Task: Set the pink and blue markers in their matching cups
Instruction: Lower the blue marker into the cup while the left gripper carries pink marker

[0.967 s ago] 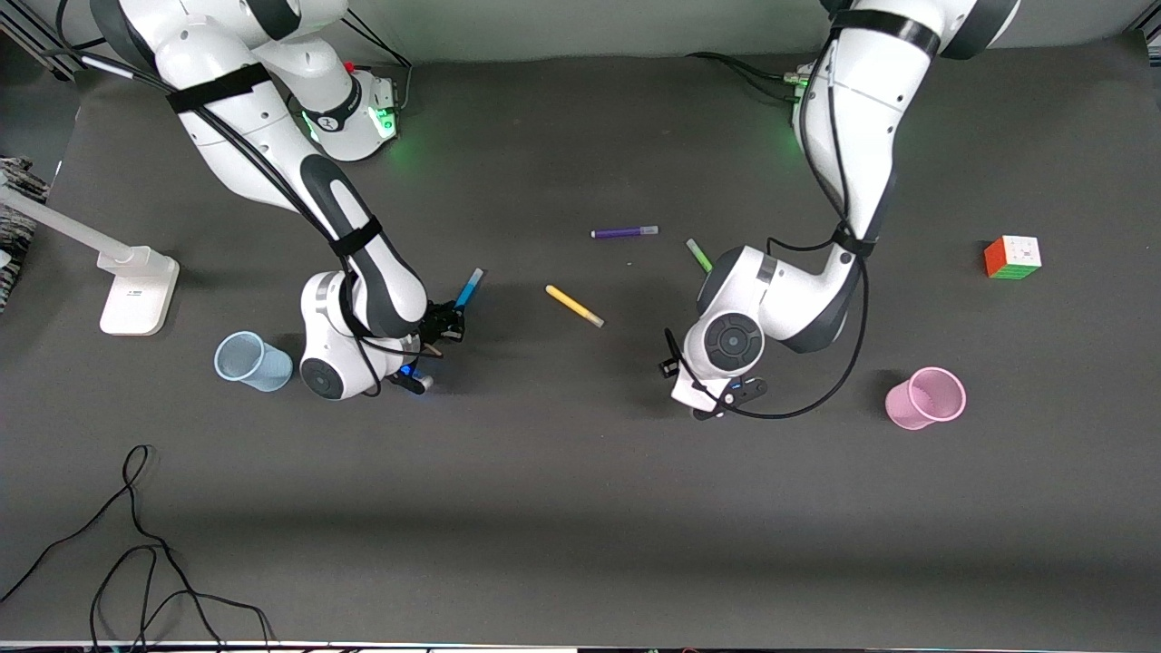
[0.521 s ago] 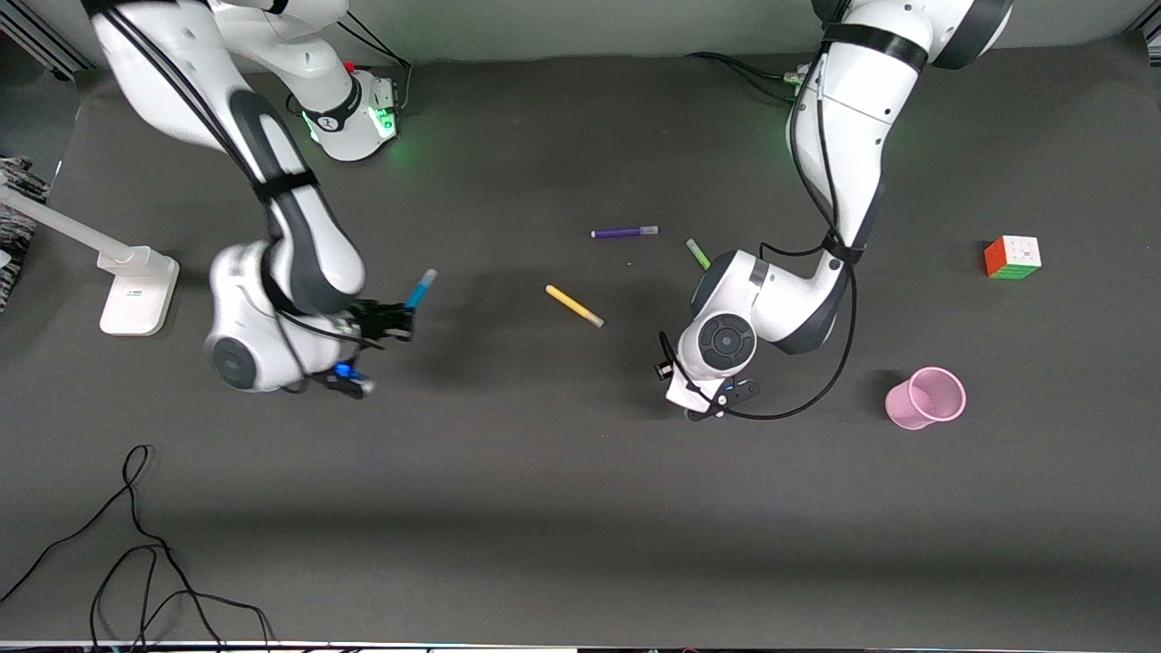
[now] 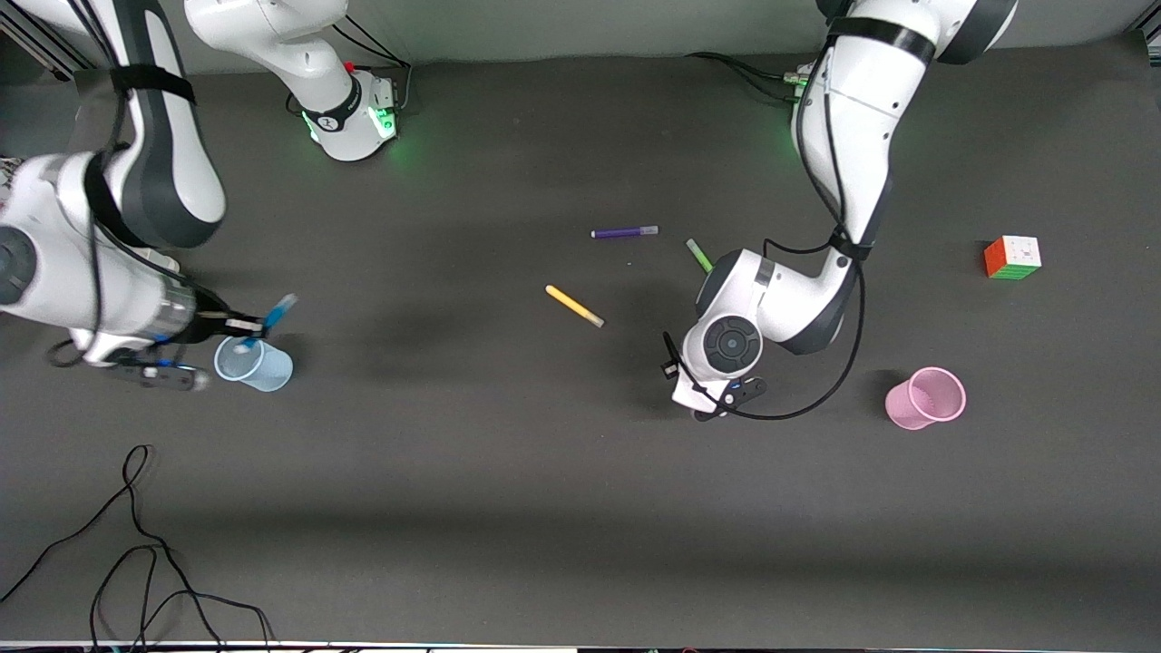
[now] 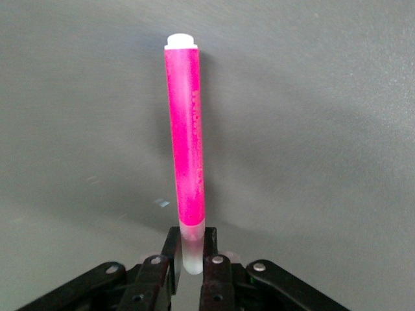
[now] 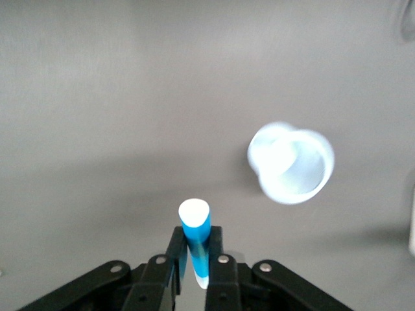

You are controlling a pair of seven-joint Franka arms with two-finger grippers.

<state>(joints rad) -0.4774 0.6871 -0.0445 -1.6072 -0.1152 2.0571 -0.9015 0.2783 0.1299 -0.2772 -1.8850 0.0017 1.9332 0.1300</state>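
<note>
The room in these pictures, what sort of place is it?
Probably a robot lab or test bench, not a home. Two white robot arms are bolted to a table covered with a dark mat, loose cables lie at its edge, and a puzzle cube sits among scattered markers as a test object.

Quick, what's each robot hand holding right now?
Left gripper: shut on the pink marker.
Right gripper: shut on the blue marker, near the blue cup.

Even overhead light, soft shadows; blue cup (image 5: 291, 162) motion-blurred.
</note>
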